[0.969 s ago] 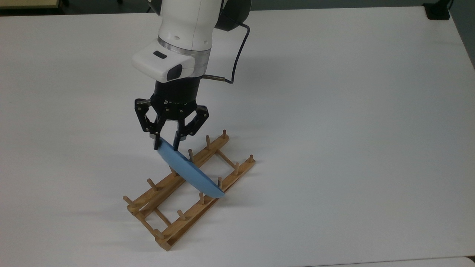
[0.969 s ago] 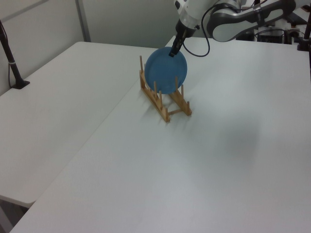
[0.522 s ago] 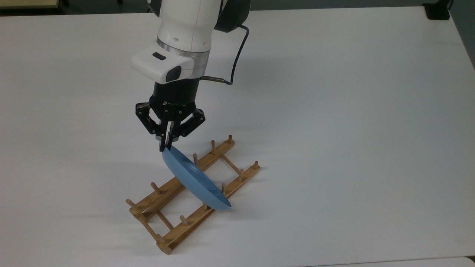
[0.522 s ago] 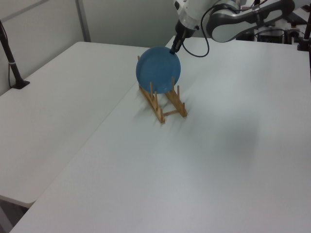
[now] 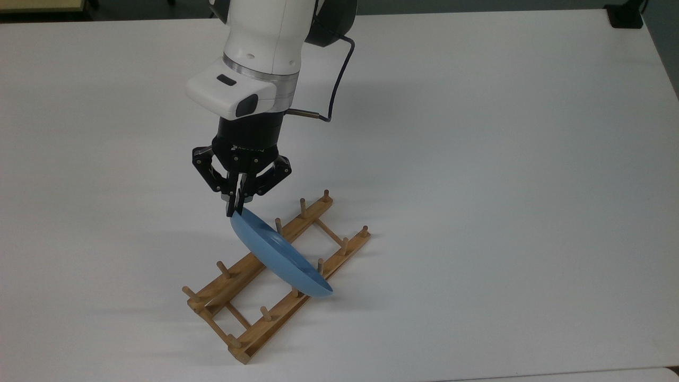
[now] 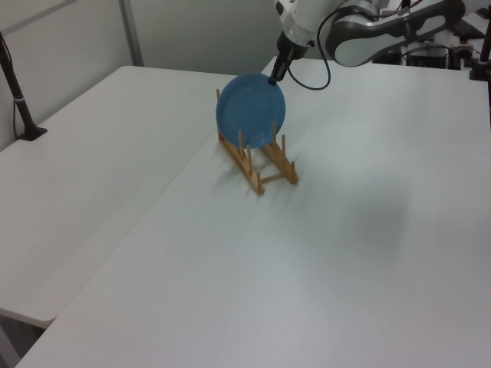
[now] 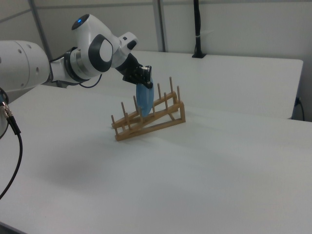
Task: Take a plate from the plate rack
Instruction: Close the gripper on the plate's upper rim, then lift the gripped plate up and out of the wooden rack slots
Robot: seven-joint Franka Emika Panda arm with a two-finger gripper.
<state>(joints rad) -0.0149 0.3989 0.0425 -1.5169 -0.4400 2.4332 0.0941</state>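
Loads of room here honestly. The tabletop (image 5: pixel 504 159) is bare white all the way round, so a claw could come in from the top view's right, left or far side with nothing to dodge. The real clutter is the plate rack (image 5: pixel 276 276) itself: upright pegs along both rails, with thin crossbars between them. The plate (image 5: pixel 278 254) sits tilted across the rack's middle, blocking the slots there, and pegs stand just beside it on either side. The claw (image 5: pixel 236 209) is clamped on the plate's top edge, so that spot is taken, and the arm above fills the space over the rack's far-left side in the top view. A black post (image 6: pixel 15 88) stands well apart at the left view's left edge.
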